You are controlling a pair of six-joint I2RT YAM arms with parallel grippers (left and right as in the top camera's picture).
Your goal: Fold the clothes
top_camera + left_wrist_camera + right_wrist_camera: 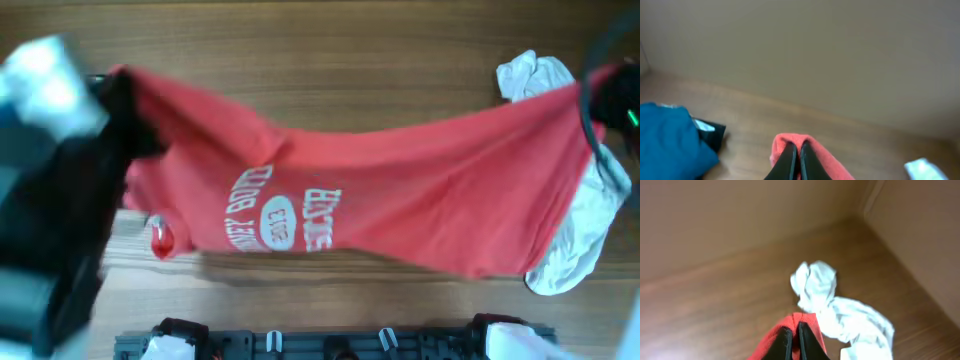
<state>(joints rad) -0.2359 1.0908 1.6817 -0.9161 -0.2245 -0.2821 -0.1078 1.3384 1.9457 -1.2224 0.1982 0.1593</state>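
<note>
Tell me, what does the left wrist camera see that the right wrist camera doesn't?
Left wrist only: a blue garment with a black item beside it. Right wrist only: a crumpled white garment; the left view has just an unclear pale scrap at its edge. Both: the red T-shirt pinched in a shut tool (left tool, right tool) and the wooden table.

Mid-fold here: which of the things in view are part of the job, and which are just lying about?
Part of the job:
- red T-shirt, stretched between left hand and right hand, both shut on it
- white garment, crumpled
- blue garment
- black item beside it, probably clothing

Just lying about:
- black mount bar at the table edge
</note>
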